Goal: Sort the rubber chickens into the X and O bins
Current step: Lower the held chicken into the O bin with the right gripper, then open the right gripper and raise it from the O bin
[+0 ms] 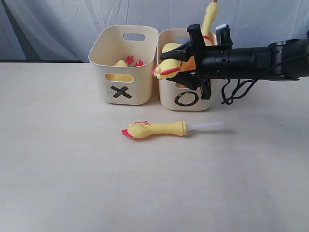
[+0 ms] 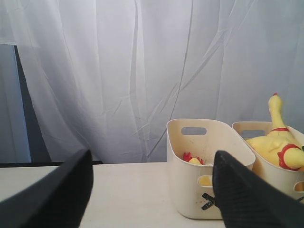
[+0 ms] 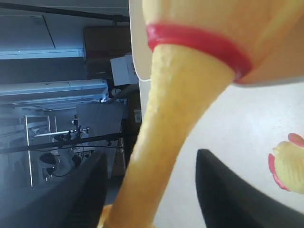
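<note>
The X bin (image 1: 124, 67) and O bin (image 1: 186, 99) stand side by side at the back. Red feet of a rubber chicken (image 1: 128, 61) show inside the X bin. Over the O bin, my right gripper (image 1: 167, 65) is open around a long yellow rubber chicken (image 1: 169, 48) whose body rests in that bin. In the right wrist view both fingers stand apart from its neck (image 3: 164, 142). Another yellow neck (image 1: 211, 14) sticks up from the O bin. The small slim chicken (image 1: 154, 129) lies on the table before the bins. My left gripper (image 2: 152, 190) is open and holds nothing.
The right arm (image 1: 260, 60) reaches in from the right, above the table, with a cable hanging beside the O bin. White curtain hangs behind the bins. The small chicken's whitish tube (image 1: 208, 125) points right.
</note>
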